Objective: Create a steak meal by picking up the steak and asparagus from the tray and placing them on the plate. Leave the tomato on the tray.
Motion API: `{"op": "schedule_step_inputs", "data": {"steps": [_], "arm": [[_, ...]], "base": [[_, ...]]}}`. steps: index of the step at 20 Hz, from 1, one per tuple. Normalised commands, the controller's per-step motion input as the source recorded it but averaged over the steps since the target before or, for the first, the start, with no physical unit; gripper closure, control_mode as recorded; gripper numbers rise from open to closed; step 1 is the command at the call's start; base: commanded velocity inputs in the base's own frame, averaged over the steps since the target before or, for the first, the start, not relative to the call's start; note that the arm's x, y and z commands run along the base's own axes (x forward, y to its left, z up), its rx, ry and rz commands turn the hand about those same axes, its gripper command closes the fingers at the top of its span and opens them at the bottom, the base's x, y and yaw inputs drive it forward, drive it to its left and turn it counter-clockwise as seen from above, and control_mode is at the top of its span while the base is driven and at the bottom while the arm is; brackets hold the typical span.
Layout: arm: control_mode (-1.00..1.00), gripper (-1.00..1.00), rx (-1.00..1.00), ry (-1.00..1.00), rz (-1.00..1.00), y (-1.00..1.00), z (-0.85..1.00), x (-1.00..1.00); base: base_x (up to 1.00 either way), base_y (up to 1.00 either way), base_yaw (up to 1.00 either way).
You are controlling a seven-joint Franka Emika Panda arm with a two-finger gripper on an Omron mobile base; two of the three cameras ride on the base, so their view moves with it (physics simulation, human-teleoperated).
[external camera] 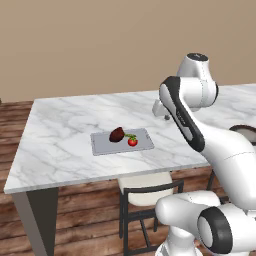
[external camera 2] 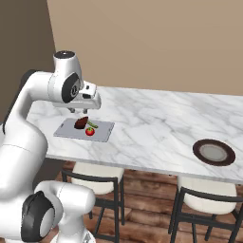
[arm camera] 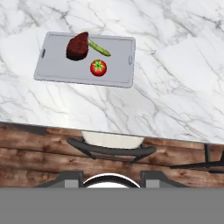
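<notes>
The light grey tray (external camera: 145,145) (external camera 2: 66,129) (arm camera: 57,70) lies on the marble table. On it sit the dark steak (external camera: 116,134) (external camera 2: 81,123) (arm camera: 77,46), the thin green asparagus (external camera: 130,135) (external camera 2: 92,124) (arm camera: 99,48) touching the steak's side, and the red tomato (external camera: 132,142) (external camera 2: 89,131) (arm camera: 98,68). The dark round plate (external camera 2: 213,152) (external camera: 247,131) rests far to the right near the table's front edge. My gripper (external camera: 165,117) (external camera 2: 78,110) (arm camera: 111,179) hovers high over the table, apart from the tray, open and holding nothing.
The marble table (external camera: 65,135) (external camera 2: 156,123) stretches wide, with its front edge near me. Dark-framed chairs with cream seats (external camera: 150,192) (external camera 2: 97,178) (arm camera: 111,146) are tucked under the front edge; another chair (external camera 2: 209,199) stands below the plate.
</notes>
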Motion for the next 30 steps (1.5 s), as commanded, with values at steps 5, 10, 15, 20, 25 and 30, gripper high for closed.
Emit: {"op": "schedule_step_inputs", "data": {"steps": [5,10,15,20,25,30], "arm": [[-1.0,-1.0,0.0,0.0,0.0,-0.04,-0.05,-0.49],[-1.0,-1.0,0.0,0.0,0.0,0.0,-0.22,-0.58],[-1.0,-1.0,0.0,0.0,0.0,0.06,-0.19,-0.13],[-1.0,-1.0,0.0,0.0,0.0,0.0,-0.04,0.0],[-1.0,-1.0,0.0,0.01,0.0,0.0,-0.02,0.0],[1.0,-1.0,0.0,0.01,0.0,0.0,0.0,-0.01]], "base": [[0.0,0.0,0.0],[0.0,0.0,0.0],[0.0,0.0,0.0],[0.0,0.0,0.0],[0.0,0.0,0.0],[-0.03,0.0,0.0]]}}
